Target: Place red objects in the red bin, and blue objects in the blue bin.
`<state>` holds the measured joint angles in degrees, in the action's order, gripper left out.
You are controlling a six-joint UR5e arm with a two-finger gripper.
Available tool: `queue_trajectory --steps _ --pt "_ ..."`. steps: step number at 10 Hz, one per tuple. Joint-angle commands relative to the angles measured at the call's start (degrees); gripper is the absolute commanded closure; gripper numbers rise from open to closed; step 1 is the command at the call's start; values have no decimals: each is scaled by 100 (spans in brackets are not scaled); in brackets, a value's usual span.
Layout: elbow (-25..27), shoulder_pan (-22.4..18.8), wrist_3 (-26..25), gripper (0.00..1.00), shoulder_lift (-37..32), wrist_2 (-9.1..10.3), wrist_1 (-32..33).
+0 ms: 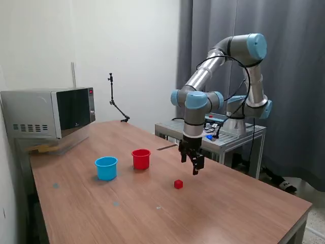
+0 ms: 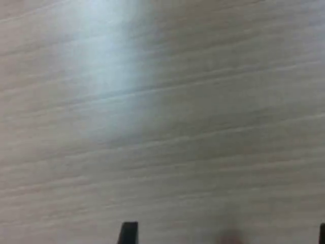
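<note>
One small red cube [image 1: 178, 184] lies on the wooden table [image 1: 101, 213]. My gripper [image 1: 193, 166] hangs open a little above the table, just behind the cube and toward the exterior view's right. The red bin [image 1: 141, 158], a red cup, stands upright to the left of the gripper. The blue bin [image 1: 106, 168], a light blue cup, stands further left. The wrist view shows blurred bare wood [image 2: 162, 112] and two dark fingertips [image 2: 128, 233] far apart, with nothing held between them.
A microwave [image 1: 51, 113] sits at the table's far left corner. A thin black bent stand [image 1: 114, 101] rises at the back edge. The arm's metal base table [image 1: 213, 133] adjoins the back right. The table's front right edge [image 1: 299, 206] drops off.
</note>
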<state>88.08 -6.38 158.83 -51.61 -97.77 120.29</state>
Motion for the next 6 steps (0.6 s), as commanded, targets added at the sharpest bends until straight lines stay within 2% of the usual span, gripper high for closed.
queue_trajectory --steps 1,2,5,6 --pt "-80 -214 156 0 151 -809 82" --pt "-80 -241 148 0 151 -822 544" --pt "-97 -197 130 0 273 -787 1180" --pt "-80 -197 122 0 343 -587 1364"
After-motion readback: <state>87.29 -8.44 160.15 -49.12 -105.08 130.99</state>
